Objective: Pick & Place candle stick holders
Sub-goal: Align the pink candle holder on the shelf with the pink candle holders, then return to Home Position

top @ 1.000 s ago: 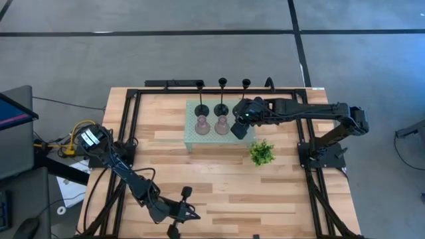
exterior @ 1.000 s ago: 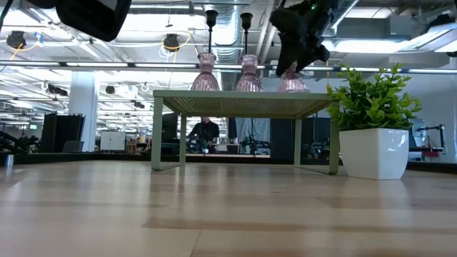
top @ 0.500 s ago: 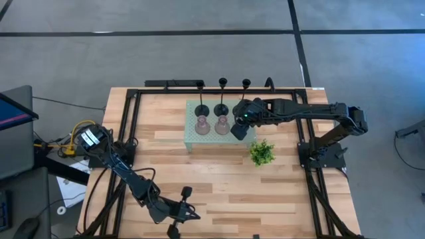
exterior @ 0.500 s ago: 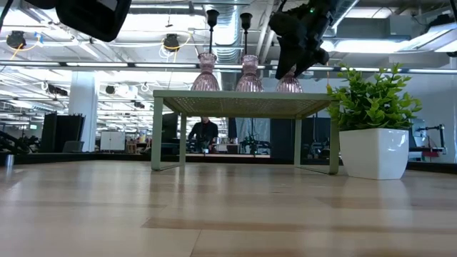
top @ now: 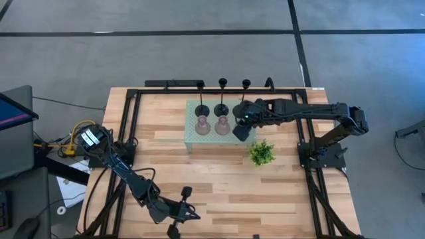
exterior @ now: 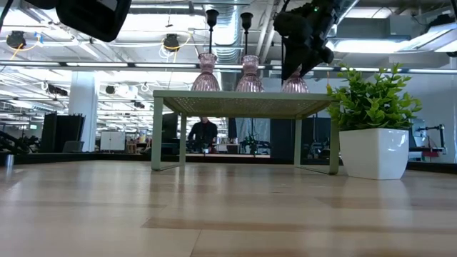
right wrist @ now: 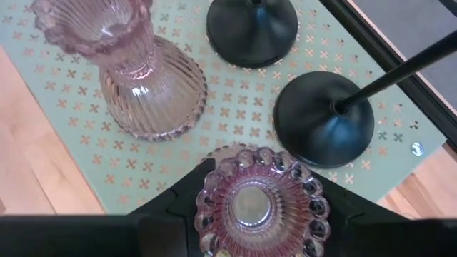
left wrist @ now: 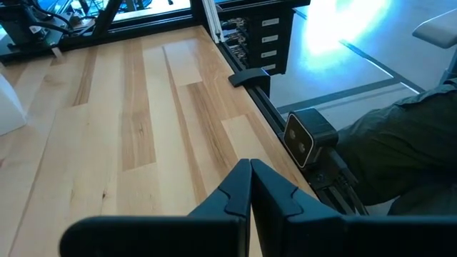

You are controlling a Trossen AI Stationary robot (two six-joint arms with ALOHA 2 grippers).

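Right wrist view tells the story: the third pink holder [right wrist: 260, 202] sits dead centre between the right pincer [right wrist: 260, 214] fingers, its mouth facing straight up at the lens, so its long axis runs vertical and in line with the pincer's approach. The fingers flank it closely on both sides; they are still part open, so it is not gripped yet. It stands on the pale green tray [right wrist: 64, 107], at the right-hand end of the pink row, just beside a black holder's disc base [right wrist: 325, 120] and near the ribbed pink holder [right wrist: 136, 78].

Up top, the right arm stretches across from the right edge of the tabletop [top: 219, 179], pincer [top: 242, 126] pointing down over the tray's right end. The left pincer [left wrist: 250, 193] is pressed closed, empty, parked low at the front edge, well apart; the right arm is plainly the nearer one.
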